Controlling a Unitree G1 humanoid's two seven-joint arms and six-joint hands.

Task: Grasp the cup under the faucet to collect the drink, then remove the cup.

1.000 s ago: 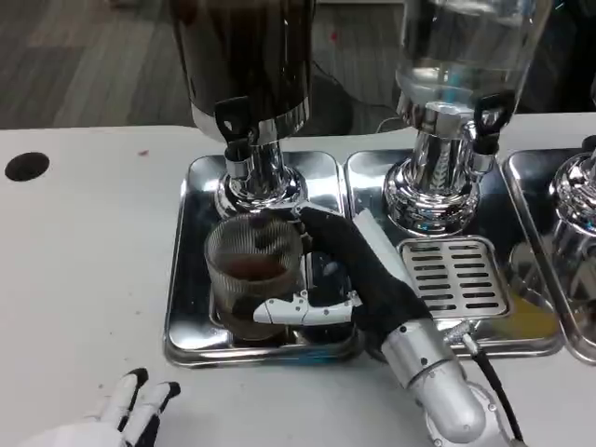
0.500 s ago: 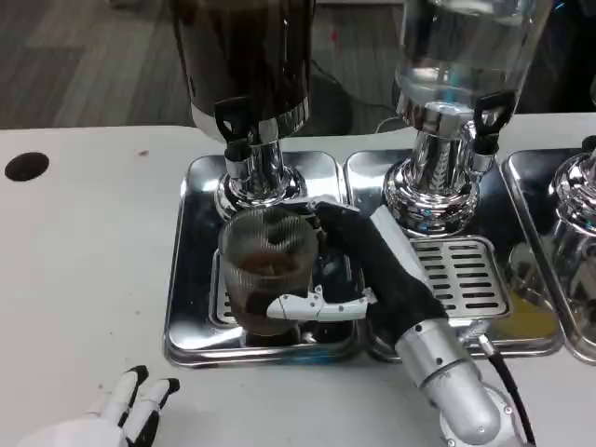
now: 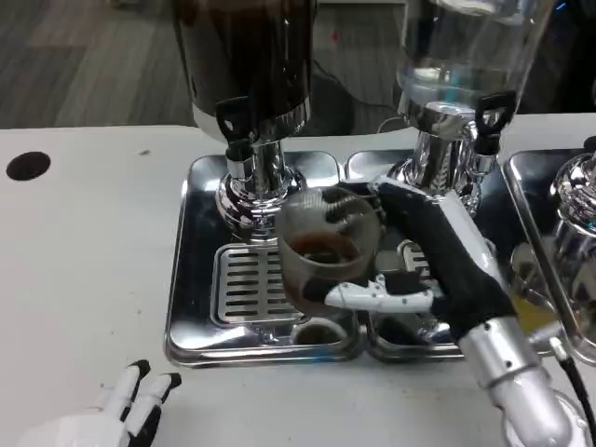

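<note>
A clear ribbed cup [image 3: 324, 251] with dark drink in its bottom hangs above the seam between the two steel trays. My right hand [image 3: 438, 265] grips it from the right, fingers wrapped round its side. The cup is lifted off the drip grate [image 3: 250, 284] and sits to the right of the dark dispenser's faucet [image 3: 237, 135]. My left hand [image 3: 121, 414] hovers low at the front left edge of the table, fingers apart, holding nothing.
A clear-tank dispenser [image 3: 456, 84] stands behind my right hand, its faucet [image 3: 490, 116] close above the wrist. A third dispenser [image 3: 573, 186] stands at the far right. The left steel tray [image 3: 191, 279] has raised rims. A black hole [image 3: 27, 165] marks the table's far left.
My right hand has lifted the cup off the grate under the dark faucet and carried it to the right and up. The left hand stayed put.
</note>
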